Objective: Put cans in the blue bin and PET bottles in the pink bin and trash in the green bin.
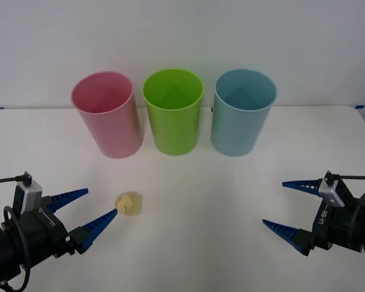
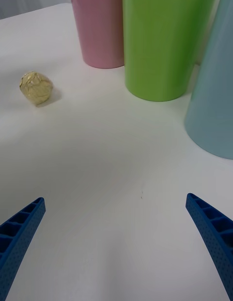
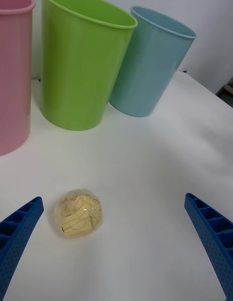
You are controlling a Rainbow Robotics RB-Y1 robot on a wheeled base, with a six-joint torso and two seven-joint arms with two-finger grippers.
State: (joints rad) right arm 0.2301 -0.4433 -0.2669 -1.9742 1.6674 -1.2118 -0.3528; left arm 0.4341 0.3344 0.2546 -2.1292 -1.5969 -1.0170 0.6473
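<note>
Pale-yellow trash (image 1: 129,202) at table's (image 1: 194,243) seven o'clock, ungrasped; left gripper (image 1: 88,208) spread wide alongside, right gripper (image 1: 292,205) likewise agape at four o'clock; next: close on wad, carry to green bin (image 1: 173,111) at twelve.

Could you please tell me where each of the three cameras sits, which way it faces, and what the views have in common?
Front view: above the arms, facing forward and down at the table; left gripper and right gripper both show, open.
Left wrist view: on the left wrist, facing the trash close ahead; its blue fingers flank the picture.
Right wrist view: on the right wrist, facing the bins; its fingers show.
Shared: pink bin, green bin, blue bin and trash.
</note>
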